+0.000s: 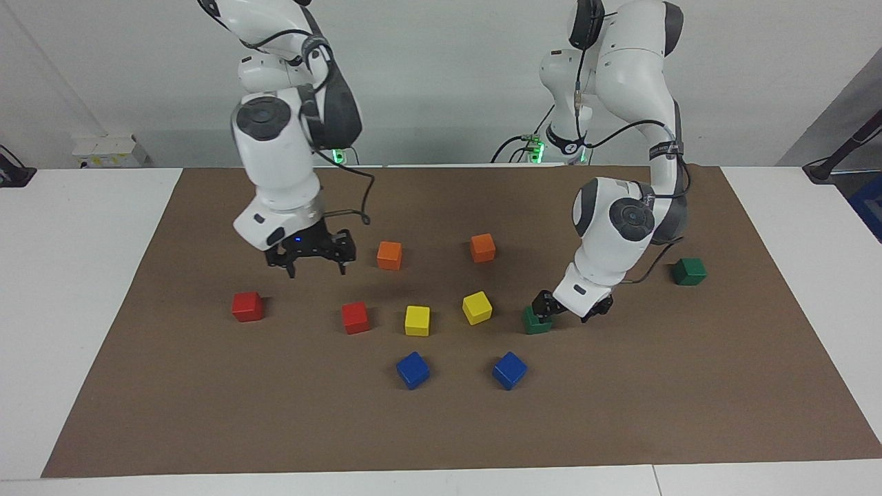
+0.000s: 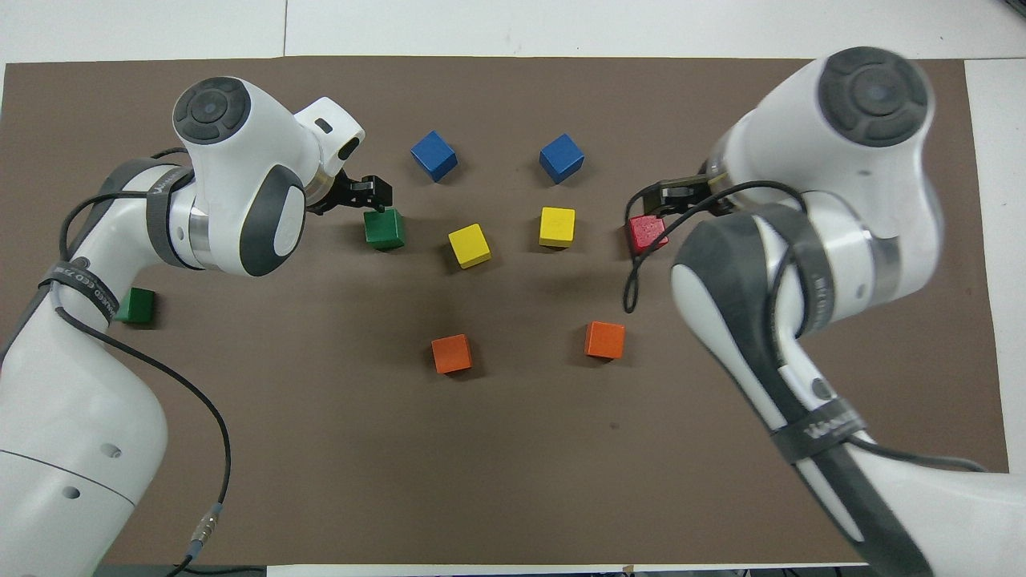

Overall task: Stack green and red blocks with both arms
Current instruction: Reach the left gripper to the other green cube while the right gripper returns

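Two red blocks lie on the brown mat toward the right arm's end: an outer one (image 1: 247, 306) and an inner one (image 1: 355, 317) (image 2: 646, 232). The right arm hides the outer one in the overhead view. Two green blocks lie toward the left arm's end: an inner one (image 1: 536, 322) (image 2: 385, 228) and an outer one (image 1: 689, 271) (image 2: 136, 305). My right gripper (image 1: 315, 269) (image 2: 656, 199) is open and empty, raised over the inner red block. My left gripper (image 1: 570, 308) (image 2: 365, 192) is open and low, one finger at the inner green block's top edge.
Two orange cubes (image 1: 389, 255) (image 1: 482, 247) lie nearer to the robots. Two yellow cubes (image 1: 417, 320) (image 1: 477, 307) sit between the inner red and green blocks. Two blue cubes (image 1: 413, 370) (image 1: 509, 370) lie farther out. The mat (image 1: 207, 413) covers a white table.
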You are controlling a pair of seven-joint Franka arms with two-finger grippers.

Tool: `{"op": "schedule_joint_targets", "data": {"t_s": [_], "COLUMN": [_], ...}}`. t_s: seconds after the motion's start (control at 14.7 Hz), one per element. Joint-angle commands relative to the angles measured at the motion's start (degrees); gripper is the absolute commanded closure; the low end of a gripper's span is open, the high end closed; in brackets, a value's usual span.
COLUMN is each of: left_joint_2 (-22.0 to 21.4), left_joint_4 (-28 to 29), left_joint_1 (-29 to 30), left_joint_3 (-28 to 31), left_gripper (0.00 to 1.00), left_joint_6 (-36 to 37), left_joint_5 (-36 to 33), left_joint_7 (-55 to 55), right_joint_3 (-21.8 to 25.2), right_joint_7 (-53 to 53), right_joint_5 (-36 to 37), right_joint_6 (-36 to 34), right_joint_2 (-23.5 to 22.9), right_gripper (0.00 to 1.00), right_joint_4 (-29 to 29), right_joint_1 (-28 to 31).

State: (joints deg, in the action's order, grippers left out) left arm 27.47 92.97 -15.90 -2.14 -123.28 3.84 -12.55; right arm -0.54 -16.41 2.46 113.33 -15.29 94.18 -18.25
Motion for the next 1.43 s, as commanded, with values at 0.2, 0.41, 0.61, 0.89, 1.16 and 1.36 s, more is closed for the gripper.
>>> {"op": "schedule_joint_targets", "data": {"t_s": [0.2,0.41,0.61,0.89,1.16,1.36], "left_joint_2": [1.36,1.45,1.89,1.45,1.01,0.92], "left_joint_4": [-1.13,0.1,1.15,3.7,5.82,4.16], "left_joint_1": [-2.82,-3.44,-4.32,-4.67,-5.55,-5.72], "left_joint_3": [1.17,1.26,1.35,1.35,1.52,1.88], "left_gripper": [0.0,0.0,0.0,0.0,0.5,1.0], "left_joint_6": [-1.43,-3.11,-3.19,-5.56,-7.77,-5.15], "left_joint_5": [1.79,1.44,1.09,-0.41,-0.5,-1.99], "left_joint_7": [-1.77,-2.04,-2.39,-3.09,-5.28,-6.17], "right_joint_3": [0.1,0.1,0.1,0.1,0.1,0.1], "right_joint_7": [2.17,1.38,4.71,6.65,9.2,9.11], "right_joint_5": [0.01,-0.09,0.0,0.09,0.17,0.09], "right_joint_6": [8.04,11.82,14.29,17.44,19.65,20.09], "right_joint_2": [-1.15,-1.33,-2.02,-3.87,-5.36,-5.9], "right_gripper": [0.0,0.0,0.0,0.0,0.0,0.0], "right_joint_4": [4.87,8.21,9.27,10.76,11.47,11.55], "right_joint_1": [-0.29,0.15,0.24,0.67,2.69,2.87]}}
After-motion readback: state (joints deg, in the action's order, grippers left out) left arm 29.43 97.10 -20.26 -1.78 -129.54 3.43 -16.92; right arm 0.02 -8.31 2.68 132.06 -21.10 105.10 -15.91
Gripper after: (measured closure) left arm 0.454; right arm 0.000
